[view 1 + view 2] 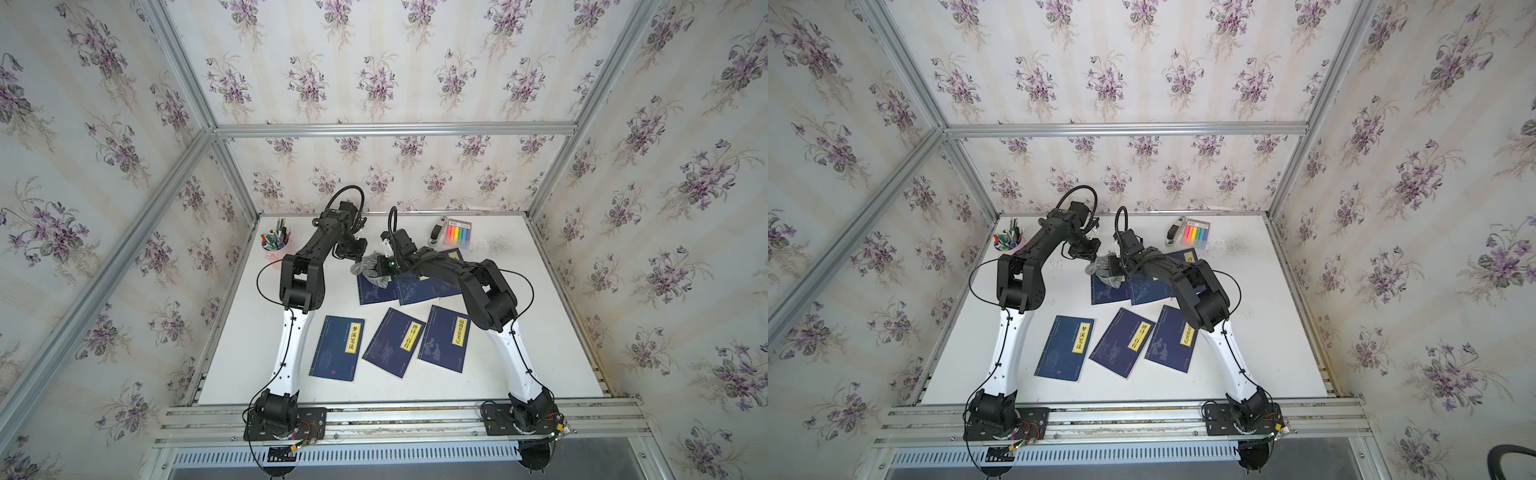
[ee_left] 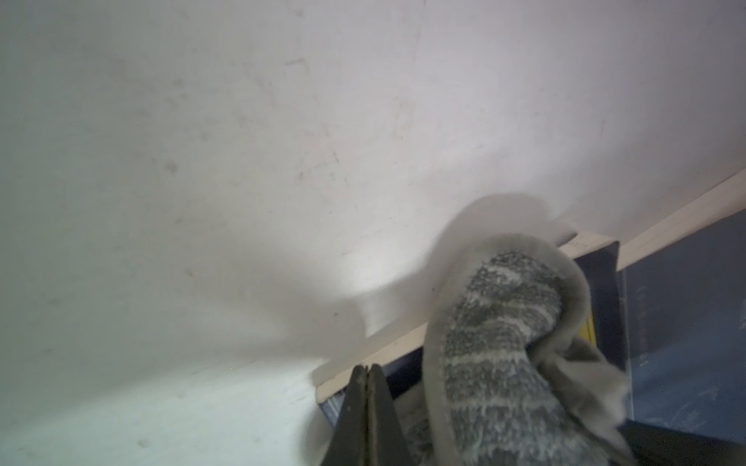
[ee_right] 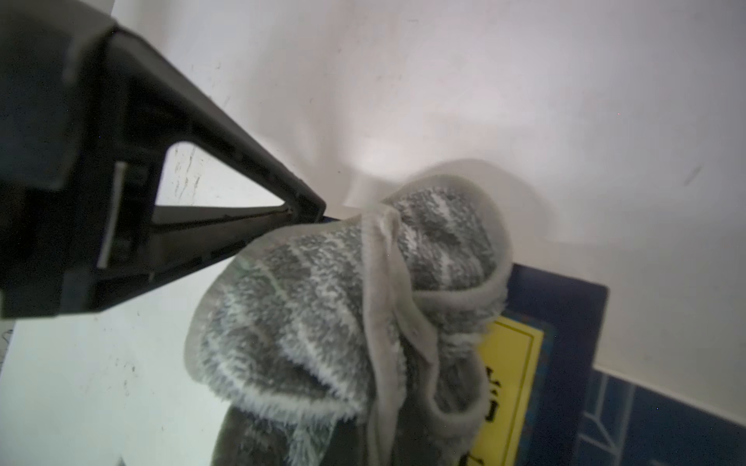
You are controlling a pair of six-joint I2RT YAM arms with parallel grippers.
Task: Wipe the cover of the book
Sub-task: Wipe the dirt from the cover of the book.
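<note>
A grey striped cloth [image 1: 368,270] [image 1: 1104,271] lies bunched on the far end of the back-left blue book [image 1: 376,294] [image 1: 1109,294], over its yellow title label [image 3: 509,379]. My right gripper [image 1: 384,266] is shut on the cloth [image 3: 323,306], which hides its jaws in the right wrist view. My left gripper [image 2: 366,369] [image 1: 354,250] is shut with nothing in it. Its tip sits at the book's far corner [image 2: 403,373], just beside the cloth [image 2: 496,347]. The same left gripper's black fingers [image 3: 242,193] show in the right wrist view, touching the cloth's edge.
Two more blue books [image 1: 415,289] [image 1: 452,254] lie under the right arm, beside the wiped one. Three blue books [image 1: 337,348] [image 1: 395,343] [image 1: 444,338] lie in front. At the back stand a pen cup [image 1: 274,243], a highlighter pack [image 1: 458,230] and a stapler [image 1: 435,233].
</note>
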